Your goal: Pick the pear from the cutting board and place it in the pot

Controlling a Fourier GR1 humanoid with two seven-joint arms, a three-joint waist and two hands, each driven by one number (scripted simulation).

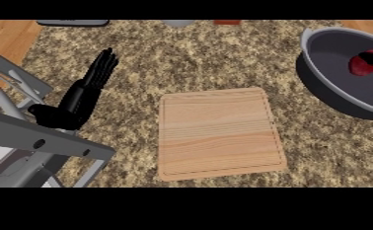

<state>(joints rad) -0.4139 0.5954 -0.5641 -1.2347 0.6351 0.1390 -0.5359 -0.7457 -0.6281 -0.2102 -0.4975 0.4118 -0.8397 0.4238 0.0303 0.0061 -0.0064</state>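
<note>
The wooden cutting board [218, 133] lies flat in the middle of the speckled counter, with nothing on it. A dark grey pot [328, 83] stands at the right edge, partly cut off by the view. Inside it lies a red rounded fruit [361, 64], which could be the pear; only part of it shows. My left hand [86, 93] is at the left, open with straight fingers pointing up, well apart from the board. It holds nothing. Only a bit of the right hand shows, at the right edge.
Along the far edge sit a flat grey object [73, 22], a pale round thing [178, 23] and a small red thing [227, 22]. A wooden strip [16, 39] borders the counter at the left. My grey arm frame [44, 145] fills the lower left corner.
</note>
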